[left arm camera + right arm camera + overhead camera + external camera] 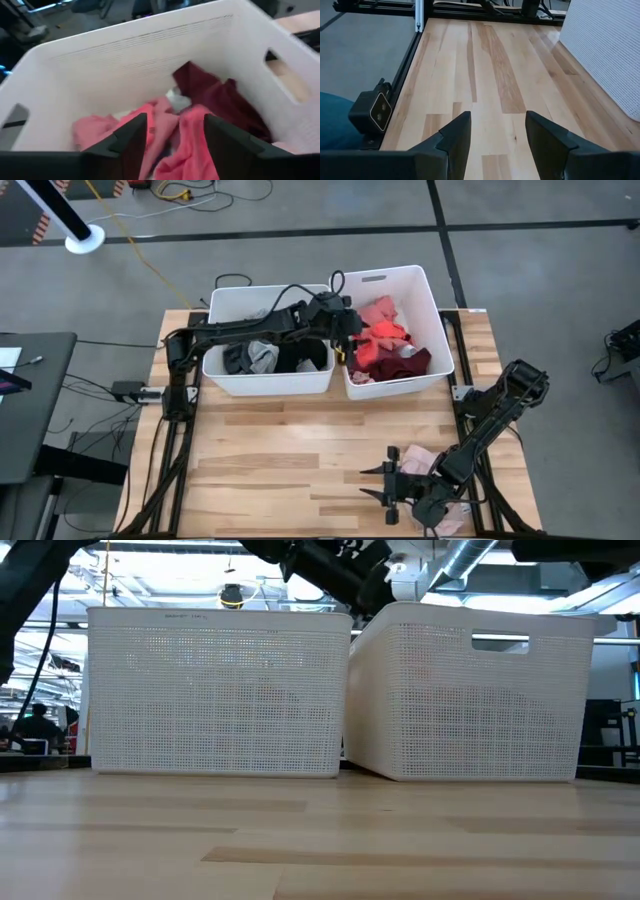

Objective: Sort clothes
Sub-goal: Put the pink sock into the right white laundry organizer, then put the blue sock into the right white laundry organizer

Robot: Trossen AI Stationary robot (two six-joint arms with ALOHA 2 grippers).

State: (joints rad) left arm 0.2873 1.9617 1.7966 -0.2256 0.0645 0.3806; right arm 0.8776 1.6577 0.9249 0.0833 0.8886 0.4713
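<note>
tabletop: pale wood planks, smooth; mostly bare in front of the bins.
left bin: white perforated plastic, rectangular, at the far side; black and grey clothes bunched inside, soft and crumpled.
right bin: same make, set at a slight angle, walls touching or nearly touching the left bin's; slot handle in the end wall.
pink and maroon clothes: heaped in the right bin; limp knit fabric, folds with no clear long axis; coral-pink pieces on the far side, maroon toward the near wall.
left arm: reaches across the left bin to the shared wall.
left tool: over the right bin's inner edge, fingers apart, nothing between them; pink fabric directly below and ahead.
right tool: low over the tabletop's near right part, fingers parted, empty; points across bare wood.
loose pink garment: beside the right arm's wrist, near the tabletop's right edge.
key relation: loose garment well apart from the left tool, close to the right arm but behind its fingers; right arm judged nearer, would need to draw back or turn to face it.
</note>
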